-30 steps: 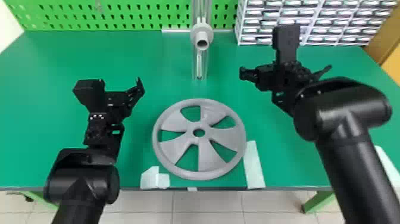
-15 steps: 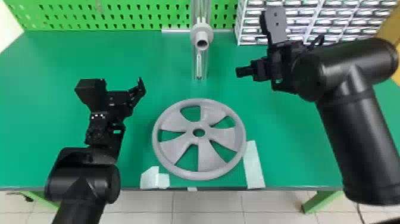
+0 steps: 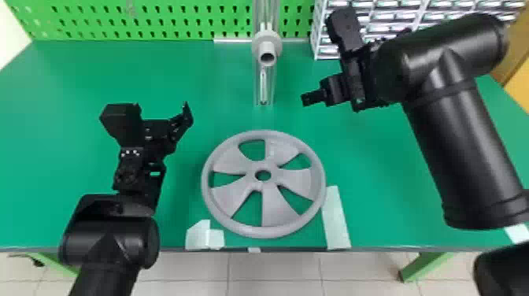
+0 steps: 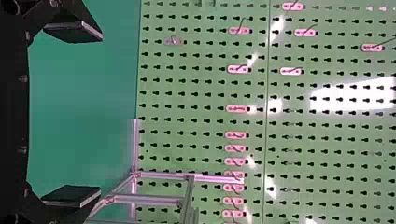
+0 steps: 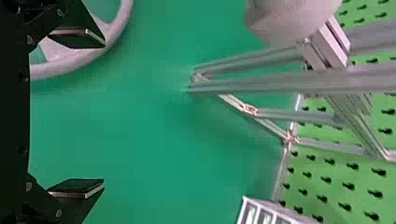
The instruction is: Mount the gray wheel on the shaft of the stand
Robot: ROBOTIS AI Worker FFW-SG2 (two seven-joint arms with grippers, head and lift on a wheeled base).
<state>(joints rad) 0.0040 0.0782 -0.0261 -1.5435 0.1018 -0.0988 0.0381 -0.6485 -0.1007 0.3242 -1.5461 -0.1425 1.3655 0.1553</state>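
- Currently, the gray wheel (image 3: 263, 188) lies flat on the green table (image 3: 393, 177), in front of the stand (image 3: 263, 88) and its shaft (image 3: 267, 44).
- Left gripper (image 3: 183, 118): beside the wheel, fingers spread apart.
- Right gripper (image 3: 309, 99): near the stand, on its right, fingers also wide apart.
- White strip (image 3: 336, 222): on the table, just beside the wheel.

Green pegboard (image 3: 177, 19) behind green table (image 3: 59, 78)
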